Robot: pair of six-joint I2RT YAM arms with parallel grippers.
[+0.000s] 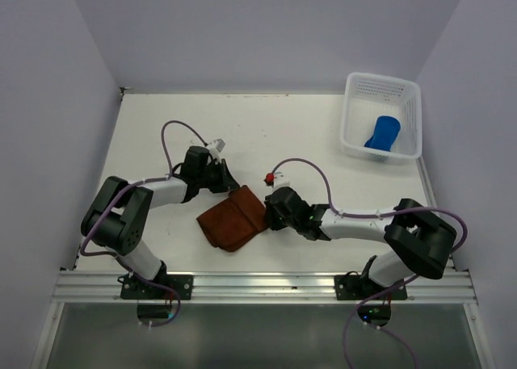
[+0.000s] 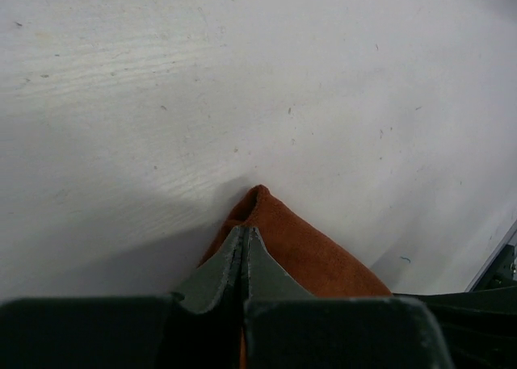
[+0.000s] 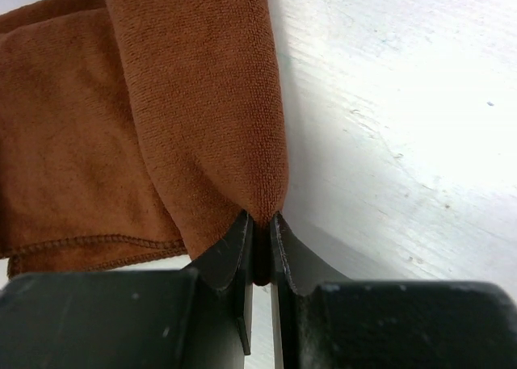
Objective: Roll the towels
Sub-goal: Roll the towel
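Towels lie in two places on the white counter [image 1: 307, 127]. The rust-brown towel [image 1: 234, 218] sits near the middle of the counter's width, closer to the near edge than to the far one. It is a folded, rumpled bundle whose long side runs slantwise from near-left to far-right. The blue towel [image 1: 383, 133] is rolled into a short cylinder and rests tilted inside the white perforated basket [image 1: 352, 119], which stands in the far right corner of the counter, well apart from both arms.

The left end effector [image 1: 228, 183] is at the far edge of the rust-brown towel. In the left wrist view it [image 2: 245, 233] is clenched tight. Its two dark fingers [image 2: 218, 272] are pressed together with no gap, and the towel's corner [image 2: 299, 248] rises to a small peak right at their tips. A thin strip of brown shows between the fingers lower down, but it is not pinching that corner.

The right end effector [image 1: 271, 211] meets the towel's right side. In the right wrist view it [image 3: 260, 224] is clamped on a rounded fold of the cloth [image 3: 161, 127], which narrows to a point between the fingertips. A stitched hem runs along the lower left, and the bare counter lies to the right of the fold.
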